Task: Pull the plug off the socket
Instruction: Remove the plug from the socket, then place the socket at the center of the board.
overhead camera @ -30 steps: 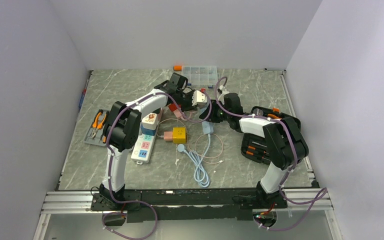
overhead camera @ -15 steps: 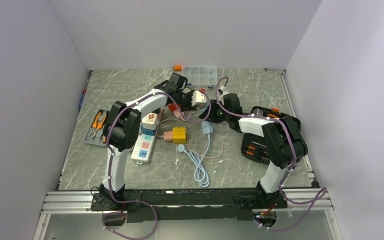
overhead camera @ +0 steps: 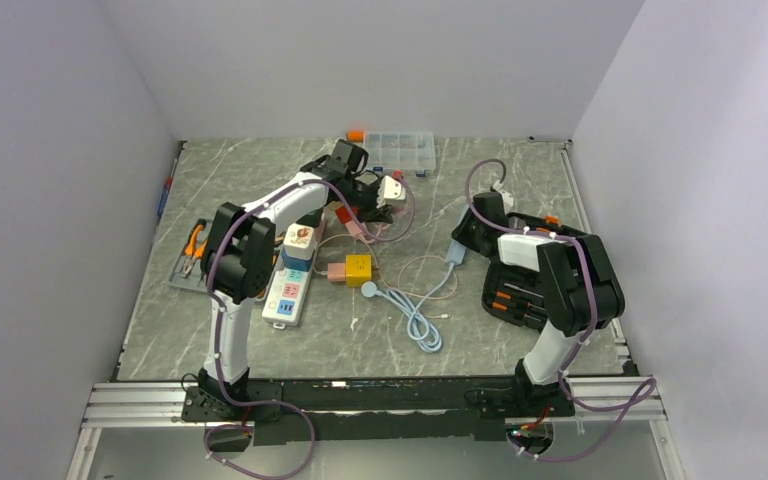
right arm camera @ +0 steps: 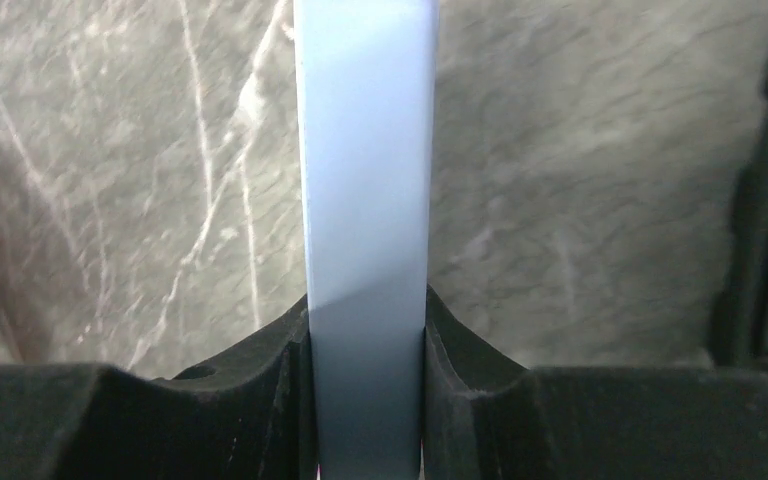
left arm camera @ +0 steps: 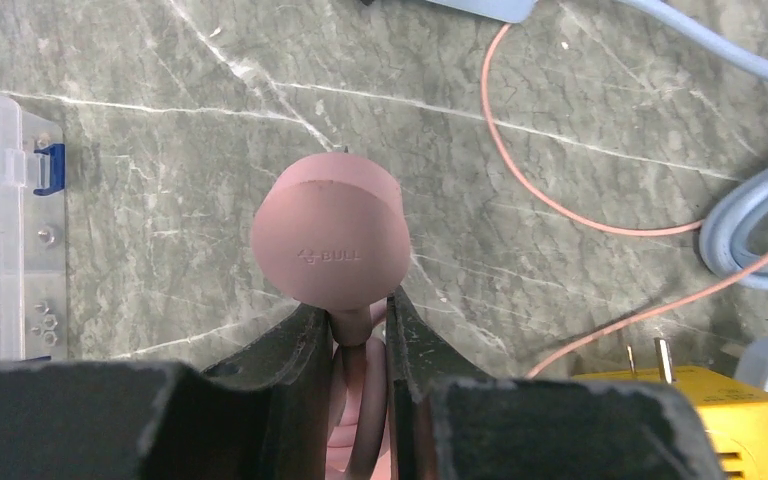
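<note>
Lying near-to-far, slightly tilted: socket (overhead camera: 289,290)

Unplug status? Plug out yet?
Done: pink plug hangs free over the table, in no socket. In hand: left claw shut on its neck; right claw clamps a pale blue piece, apart from it. Left: nothing obvious but setting down; the white power strip lies untouched.

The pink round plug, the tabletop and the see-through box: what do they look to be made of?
Pink plug: probably moulded plastic or rubber; matte, with lettering moulded into its face.
Tabletop: looks like grey-green marble with white veins, possibly only a printed surface.
See-through box: clear hard plastic, with small hardware showing through and a blue latch.
</note>
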`<state>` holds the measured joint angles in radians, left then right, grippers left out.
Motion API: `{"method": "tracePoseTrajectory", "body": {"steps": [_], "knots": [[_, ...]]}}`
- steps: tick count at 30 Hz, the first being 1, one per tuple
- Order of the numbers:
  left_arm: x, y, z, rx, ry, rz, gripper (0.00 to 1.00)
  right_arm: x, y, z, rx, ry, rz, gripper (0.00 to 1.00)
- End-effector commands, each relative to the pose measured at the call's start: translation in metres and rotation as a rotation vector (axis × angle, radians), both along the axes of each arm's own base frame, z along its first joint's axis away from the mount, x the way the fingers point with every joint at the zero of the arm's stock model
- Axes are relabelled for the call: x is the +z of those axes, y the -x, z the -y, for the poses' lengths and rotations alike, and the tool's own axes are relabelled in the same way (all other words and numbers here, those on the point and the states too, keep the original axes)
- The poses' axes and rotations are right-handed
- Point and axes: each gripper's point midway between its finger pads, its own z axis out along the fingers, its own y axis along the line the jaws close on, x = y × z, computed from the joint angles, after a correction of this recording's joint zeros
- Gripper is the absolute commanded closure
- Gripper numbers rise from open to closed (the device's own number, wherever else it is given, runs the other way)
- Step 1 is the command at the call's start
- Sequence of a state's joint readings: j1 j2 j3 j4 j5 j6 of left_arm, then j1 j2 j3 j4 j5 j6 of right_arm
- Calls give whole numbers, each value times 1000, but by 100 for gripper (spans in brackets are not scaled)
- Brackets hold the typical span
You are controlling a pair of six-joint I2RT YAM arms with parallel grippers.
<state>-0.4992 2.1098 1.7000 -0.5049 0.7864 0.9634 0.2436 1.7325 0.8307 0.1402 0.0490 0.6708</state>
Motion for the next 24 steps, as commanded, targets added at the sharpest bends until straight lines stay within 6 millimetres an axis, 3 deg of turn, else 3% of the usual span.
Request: {"method": "tracePoseTrajectory", "body": {"steps": [1,5,11,15,18,21,24], "knots": [[56,9,6,-49,108,17,100,1,7,21,-71,78,9,100],[52,-3,9,16,95,29,100,26,-4,-1,22,-8,91,100],[48,-42,15,131,70,113,100,51,-7,-7,62,-26,145,98],[41,-51,23,121,43,75,100,55,-4,-15,102,-49,135,73],[40,-46,28,84,52,27,100,55,-2,-14,100,-49,126,55],[35,-40,29,73,47,27,100,56,-2,-12,96,-45,121,45],[24,-42,29,86,20,61,99,60,-4,-6,78,-42,123,42]]}}
